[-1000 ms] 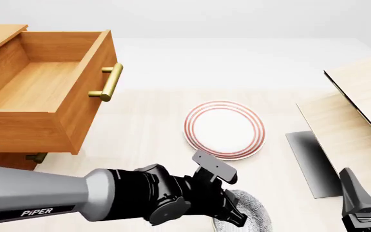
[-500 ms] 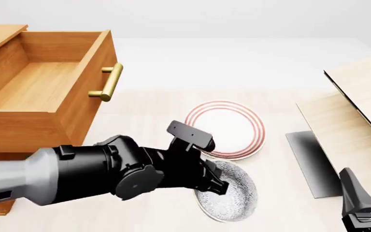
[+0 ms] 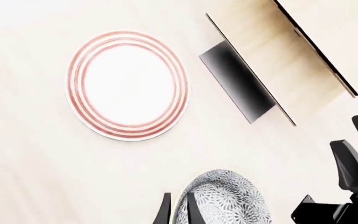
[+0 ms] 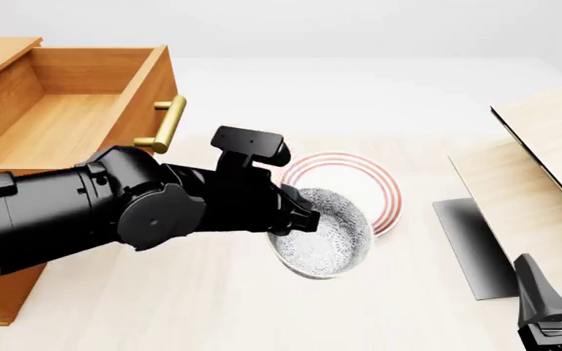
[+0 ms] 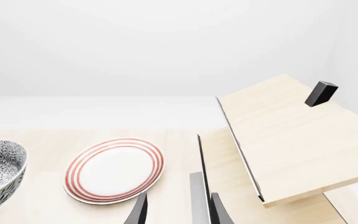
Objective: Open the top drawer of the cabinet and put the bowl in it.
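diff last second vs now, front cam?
The left gripper, shut on the bowl rim, has lifted it from the near table edge, up and away toward the plate, which it now partly overlaps in view. The top drawer stays open, the plate unmoved, the right gripper parked.

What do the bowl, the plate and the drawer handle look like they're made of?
The bowl: likely glazed ceramic, white with a dense grey-black print. The plate: also ceramic-looking, smooth white with red rings. The handle on the top drawer: brass-like metal, judging by its golden sheen.
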`<control>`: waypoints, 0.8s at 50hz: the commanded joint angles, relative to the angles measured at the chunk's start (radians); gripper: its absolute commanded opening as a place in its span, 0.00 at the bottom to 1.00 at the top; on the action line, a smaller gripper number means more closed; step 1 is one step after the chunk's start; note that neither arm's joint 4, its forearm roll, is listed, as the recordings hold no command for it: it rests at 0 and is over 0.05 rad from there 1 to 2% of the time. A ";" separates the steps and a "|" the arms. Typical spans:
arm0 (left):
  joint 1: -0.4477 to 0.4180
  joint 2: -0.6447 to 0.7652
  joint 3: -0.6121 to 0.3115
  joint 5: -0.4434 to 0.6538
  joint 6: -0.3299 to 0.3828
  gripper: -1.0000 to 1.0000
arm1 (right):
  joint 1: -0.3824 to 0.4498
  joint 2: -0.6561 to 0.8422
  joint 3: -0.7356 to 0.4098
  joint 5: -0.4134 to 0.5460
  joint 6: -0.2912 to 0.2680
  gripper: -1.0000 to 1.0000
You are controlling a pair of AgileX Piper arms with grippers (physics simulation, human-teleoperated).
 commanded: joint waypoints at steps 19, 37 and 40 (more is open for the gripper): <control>0.094 -0.022 -0.274 0.198 0.006 0.00 | 0.000 -0.001 0.000 0.000 0.000 1.00; 0.164 0.012 -0.474 0.321 0.015 0.00 | 0.000 -0.001 0.000 0.000 0.000 1.00; 0.181 0.026 -0.534 0.362 0.021 0.00 | 0.000 -0.001 0.000 0.000 0.000 1.00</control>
